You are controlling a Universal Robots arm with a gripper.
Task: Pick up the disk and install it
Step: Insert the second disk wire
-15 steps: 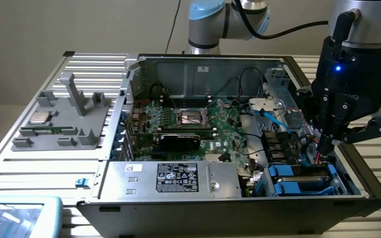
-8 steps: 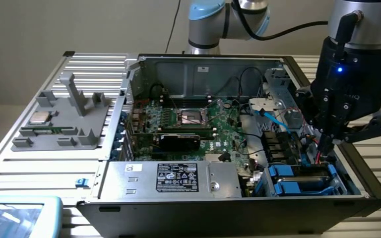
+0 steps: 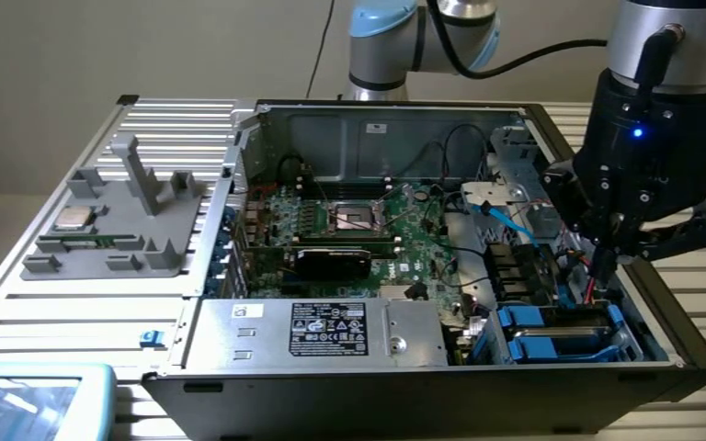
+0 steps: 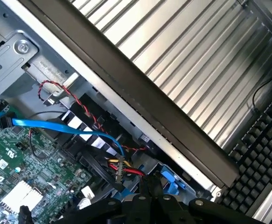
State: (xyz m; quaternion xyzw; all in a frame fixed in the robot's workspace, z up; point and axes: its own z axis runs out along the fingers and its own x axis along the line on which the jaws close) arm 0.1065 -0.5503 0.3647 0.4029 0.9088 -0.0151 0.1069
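- Black gripper (image 4: 152,198), jaws closed on nothing, hangs over the case's (image 3: 684,344) drive corner.
- Disk (image 3: 558,329) sits in its blue-framed bay just below and toward the front of the gripper.
- Label text unreadable.

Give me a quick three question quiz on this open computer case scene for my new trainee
1. True or false: the gripper hangs over the side of the open computer case at the exterior view's right.
2. What colour is the flat cable that crosses the wrist view? A red, B blue, C white.
3. Fill in: the grey metal box at the case's near edge carries a black ____.

Key:
1. True.
2. B.
3. Label.
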